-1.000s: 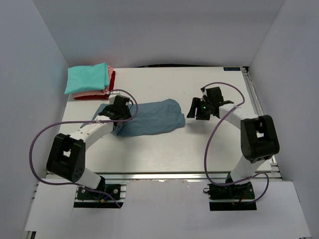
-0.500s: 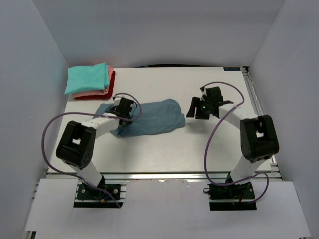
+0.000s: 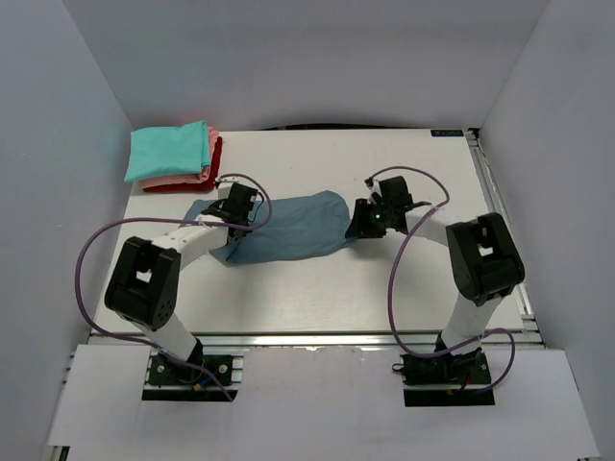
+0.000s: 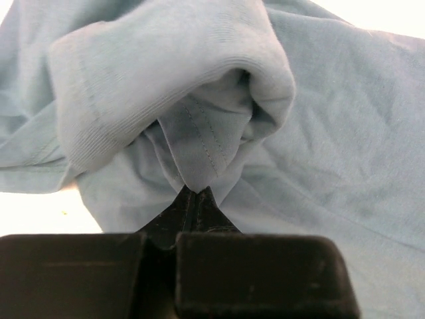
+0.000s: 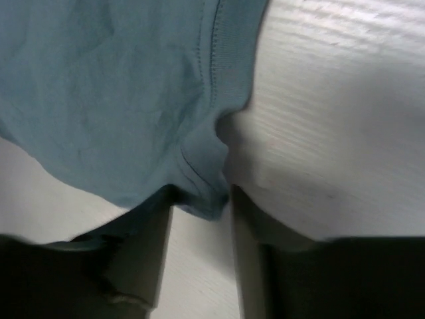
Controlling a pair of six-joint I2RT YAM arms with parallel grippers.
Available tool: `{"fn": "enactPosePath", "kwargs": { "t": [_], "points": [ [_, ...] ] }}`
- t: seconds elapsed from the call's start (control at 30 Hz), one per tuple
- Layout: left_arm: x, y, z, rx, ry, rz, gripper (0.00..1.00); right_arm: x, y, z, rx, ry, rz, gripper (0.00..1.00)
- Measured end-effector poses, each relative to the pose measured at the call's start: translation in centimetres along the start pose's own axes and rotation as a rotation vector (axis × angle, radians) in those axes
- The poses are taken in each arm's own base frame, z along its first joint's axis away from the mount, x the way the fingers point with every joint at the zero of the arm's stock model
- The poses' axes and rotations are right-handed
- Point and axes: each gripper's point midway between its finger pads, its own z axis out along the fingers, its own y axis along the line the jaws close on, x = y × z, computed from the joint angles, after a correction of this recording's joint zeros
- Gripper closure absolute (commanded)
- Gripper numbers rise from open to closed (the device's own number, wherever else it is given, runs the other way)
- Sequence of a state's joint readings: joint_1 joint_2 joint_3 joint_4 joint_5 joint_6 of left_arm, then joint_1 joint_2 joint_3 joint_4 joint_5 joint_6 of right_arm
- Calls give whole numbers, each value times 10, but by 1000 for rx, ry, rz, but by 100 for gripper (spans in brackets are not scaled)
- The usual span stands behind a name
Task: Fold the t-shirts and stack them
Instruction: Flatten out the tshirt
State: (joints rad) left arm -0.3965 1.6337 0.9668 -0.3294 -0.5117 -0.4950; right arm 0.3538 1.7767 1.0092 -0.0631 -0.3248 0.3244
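From above, on a white table [image 3: 317,288], a blue tee [image 3: 293,226] lies crumpled left of centre, with one arm at each end. The left gripper [image 3: 240,204] sits on its left end and the right gripper [image 3: 363,221] touches its right edge. At the far left corner is a stack of folded tees, close behind the blue one's left end: a teal tee [image 3: 168,151] on top, a pink tee [image 3: 183,176] under it, and a red tee [image 3: 213,163] at the bottom. At the left wrist, the left gripper [image 4: 196,196] has its jaws closed, pinching a stitched fold of the blue tee [image 4: 172,86], which bunches up above the fingers. At the right wrist, the right gripper [image 5: 199,196] has its jaws apart, straddling a hemmed corner of the blue tee [image 5: 99,80] on the table [image 5: 319,133].
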Motion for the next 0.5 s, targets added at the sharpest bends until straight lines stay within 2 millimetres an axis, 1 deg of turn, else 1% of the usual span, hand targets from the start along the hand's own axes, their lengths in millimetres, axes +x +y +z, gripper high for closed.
{"fn": "enactPosePath", "kwargs": {
  "t": [0.03, 0.1, 0.17, 0.23, 0.27, 0.3, 0.33, 0.37, 0.4, 0.43, 0.47, 0.5],
  "points": [
    [-1, 2, -2, -5, 0, 2, 100, 3, 2, 6, -9, 13, 0, 75],
    [-5, 5, -6, -19, -5, 6, 100, 10, 5, 16, -28, 45, 3, 100],
    [-11, 10, -12, -33, -16, 8, 100, 11, 8, 22, -50, 65, 11, 100],
    [-21, 17, -24, -53, -35, 8, 100, 4, 11, 21, -54, 59, 4, 100],
    [-30, 21, -32, -63, -50, 5, 100, 0, 11, 17, -40, 47, -2, 100],
    [-44, 25, -44, -66, -79, -6, 100, -5, 11, 9, -16, 30, -7, 100],
    [-59, 28, -57, -68, -112, -20, 100, -10, 11, -4, 14, 15, -10, 100],
    [-80, 33, -74, -68, -160, -43, 100, -17, 14, -19, 30, -13, -16, 100],
    [-102, 37, -93, -61, -212, -70, 100, -30, 20, -39, 39, -63, -27, 100],
    [-125, 42, -114, -53, -271, -105, 100, -47, 28, -64, 48, -128, -39, 100],
    [-149, 50, -140, -46, -334, -144, 100, -64, 36, -89, 50, -194, -51, 100],
    [-171, 58, -165, -35, -396, -187, 100, -84, 46, -120, 53, -275, -63, 100]
  ]
}}
